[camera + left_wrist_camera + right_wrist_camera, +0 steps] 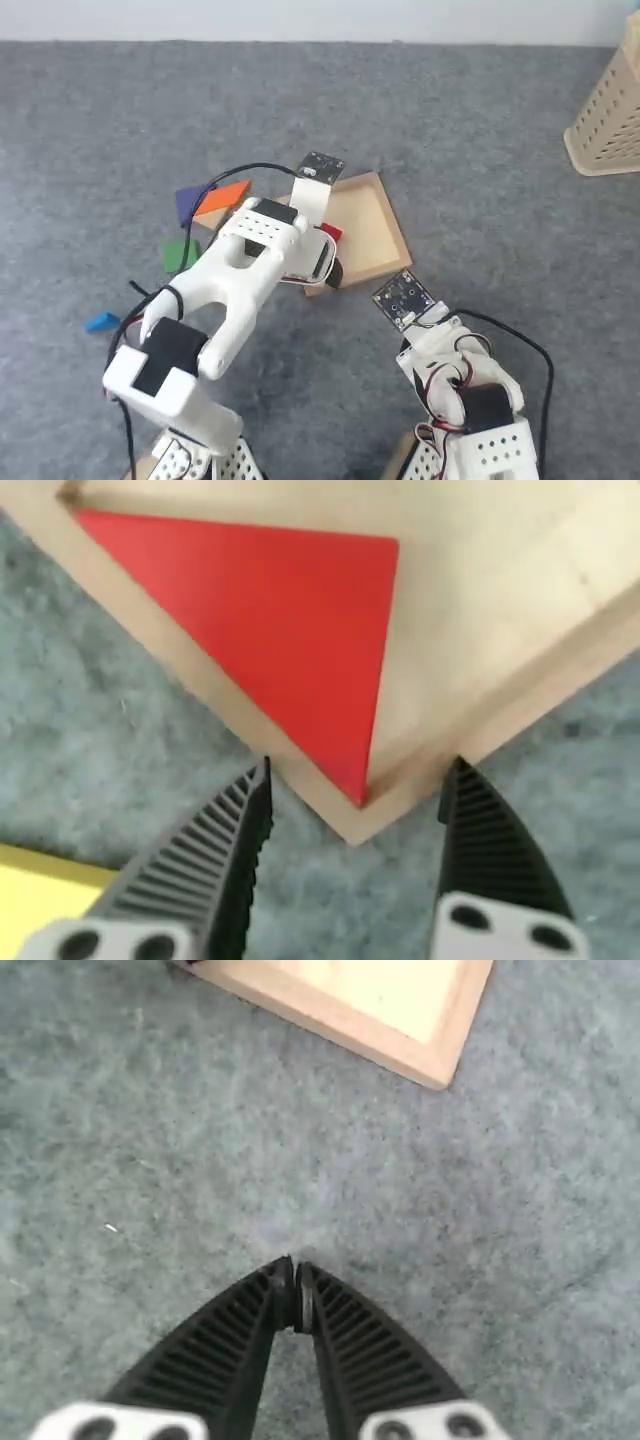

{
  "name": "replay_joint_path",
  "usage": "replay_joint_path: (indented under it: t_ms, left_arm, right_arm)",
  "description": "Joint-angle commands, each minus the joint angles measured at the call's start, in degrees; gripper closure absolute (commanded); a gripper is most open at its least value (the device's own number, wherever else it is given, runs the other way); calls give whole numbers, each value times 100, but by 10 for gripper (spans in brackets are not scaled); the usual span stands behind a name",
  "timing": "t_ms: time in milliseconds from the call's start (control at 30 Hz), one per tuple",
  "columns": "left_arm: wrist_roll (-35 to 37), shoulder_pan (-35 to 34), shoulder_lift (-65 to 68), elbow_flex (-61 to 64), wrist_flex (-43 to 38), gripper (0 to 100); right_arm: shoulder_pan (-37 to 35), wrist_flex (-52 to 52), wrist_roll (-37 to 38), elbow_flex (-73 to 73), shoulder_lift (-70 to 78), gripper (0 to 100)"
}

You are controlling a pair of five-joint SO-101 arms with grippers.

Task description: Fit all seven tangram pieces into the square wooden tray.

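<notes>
Red is the only colour inside the wooden tray (372,232) right now. The red triangle (290,630) lies flat in it. Its longest side runs along one wall, and one sharp tip is tucked into a corner.

The left gripper (360,775) hangs just over that same corner. Its fingers (230,850) are spread wide, one on each side of the corner, and they hold nothing. The red triangle lies straight ahead of them.

The right gripper (293,1270) hangs over the grey carpet (480,150), with another corner of the tray ahead of it. Its fingers (240,1330) are pressed together with nothing between them.

More pieces wait on the carpet. An orange piece (222,197) and a purple piece (188,203) sit close together just beside the tray. A green piece (180,255) is a bit farther off, and a blue piece (101,322) is well apart. A yellow piece (40,895) lies outside the tray, near the left gripper.

All these pieces lie on the left arm's (230,290) side of the tray, away from the right arm (470,390). So I think the left arm is the nearer one to fetch the next piece. The orange piece looks like an easy one to reach. Most of the job is not yet done.
</notes>
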Motion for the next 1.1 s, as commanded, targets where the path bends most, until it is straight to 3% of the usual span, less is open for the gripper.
replay_joint_path:
  t_ms: [0, 400, 1067]
  left_arm:
    - [123, -211, 62, -57, -185, 743]
    - [659, -316, 53, -400, -167, 743]
    - [800, -440, 721, -936, -26, 757]
  right_arm:
    - [4, 31, -35, 105, -84, 991]
    - [4, 31, -35, 105, -84, 991]
    - [4, 31, -35, 105, -84, 991]
